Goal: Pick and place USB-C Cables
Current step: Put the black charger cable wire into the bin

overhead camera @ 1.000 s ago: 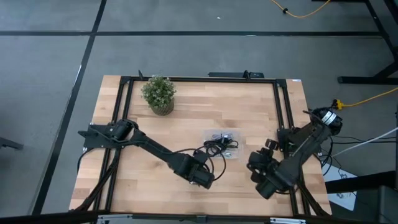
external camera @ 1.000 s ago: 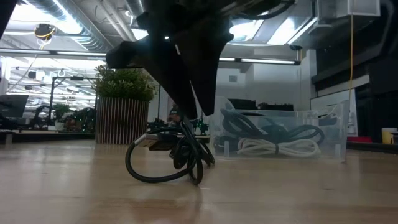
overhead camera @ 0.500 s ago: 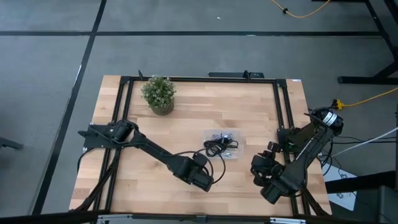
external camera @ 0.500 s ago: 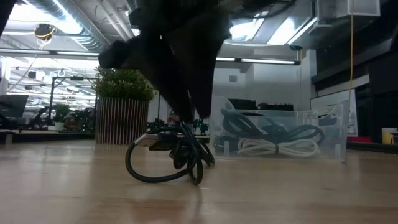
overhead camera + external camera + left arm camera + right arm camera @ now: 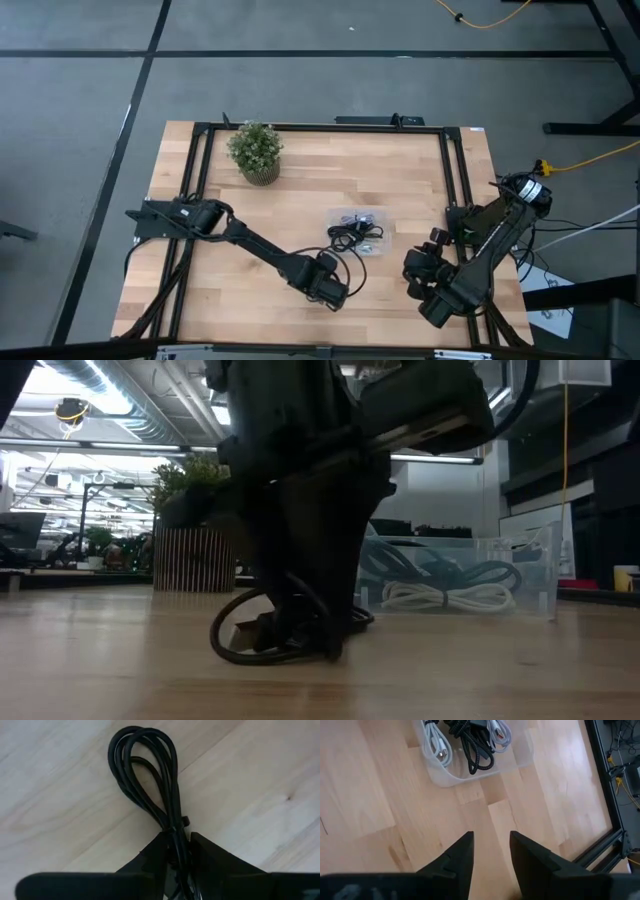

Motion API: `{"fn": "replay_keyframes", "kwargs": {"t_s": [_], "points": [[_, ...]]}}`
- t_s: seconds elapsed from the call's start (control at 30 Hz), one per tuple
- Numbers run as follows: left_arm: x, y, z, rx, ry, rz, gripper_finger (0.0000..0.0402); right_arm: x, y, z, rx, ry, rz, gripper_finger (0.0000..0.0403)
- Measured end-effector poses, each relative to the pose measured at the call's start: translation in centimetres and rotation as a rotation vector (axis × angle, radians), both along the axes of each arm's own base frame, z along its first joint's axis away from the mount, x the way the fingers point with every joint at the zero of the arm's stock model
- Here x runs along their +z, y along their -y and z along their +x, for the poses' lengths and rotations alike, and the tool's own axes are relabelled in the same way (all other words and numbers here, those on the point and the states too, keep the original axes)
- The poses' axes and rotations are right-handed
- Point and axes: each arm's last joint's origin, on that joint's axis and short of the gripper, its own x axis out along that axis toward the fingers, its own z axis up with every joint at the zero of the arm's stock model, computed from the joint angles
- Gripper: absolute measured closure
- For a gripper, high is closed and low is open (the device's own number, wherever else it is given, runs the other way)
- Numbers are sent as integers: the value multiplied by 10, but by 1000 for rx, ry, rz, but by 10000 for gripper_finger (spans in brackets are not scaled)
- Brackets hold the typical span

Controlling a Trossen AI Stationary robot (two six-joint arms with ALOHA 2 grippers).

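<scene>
One black coiled cable (image 5: 150,780) between left gripper (image 5: 176,851) jaws. One clear box (image 5: 517,755) ahead of right gripper (image 5: 490,851) (cables inside tangled, count unclear). One potted plant (image 5: 255,150).

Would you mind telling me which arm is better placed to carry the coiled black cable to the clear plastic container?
The left: its gripper is shut on the coiled black cable. The right gripper is empty, open above bare table near the clear plastic container.

— What does the left arm have there?

— A bundled black cable (image 5: 150,775), looped several times, lying on the pale wooden table (image 5: 250,785).

— And the left gripper (image 5: 178,851)?

— Both dark fingers (image 5: 212,855) press against the bundle's narrow end. The loops fan out beyond them onto bare wood.
</scene>
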Motion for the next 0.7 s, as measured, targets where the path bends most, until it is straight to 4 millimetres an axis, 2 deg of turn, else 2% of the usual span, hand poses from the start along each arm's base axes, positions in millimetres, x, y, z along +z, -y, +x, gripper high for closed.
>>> {"fn": "replay_keyframes", "kwargs": {"t_s": [0.13,0.2,0.33,0.4,0.53,0.6,0.7], "points": [[0,2,-1,-43,0,13,361,0,0,0,3,7,-6,273],[9,3,-4,-74,16,28,384,0,0,0,3,7,-6,273],[22,7,-17,-96,-27,56,388,0,0,1,8,20,-16,273],[35,11,-25,-112,-43,68,390,0,0,1,10,24,-20,273],[68,17,-28,-139,36,27,392,0,1,0,13,20,-25,273],[84,19,-25,-184,96,33,392,0,1,0,14,15,-30,273],[111,14,-16,-265,209,139,392,0,1,-1,15,12,-34,273]]}}
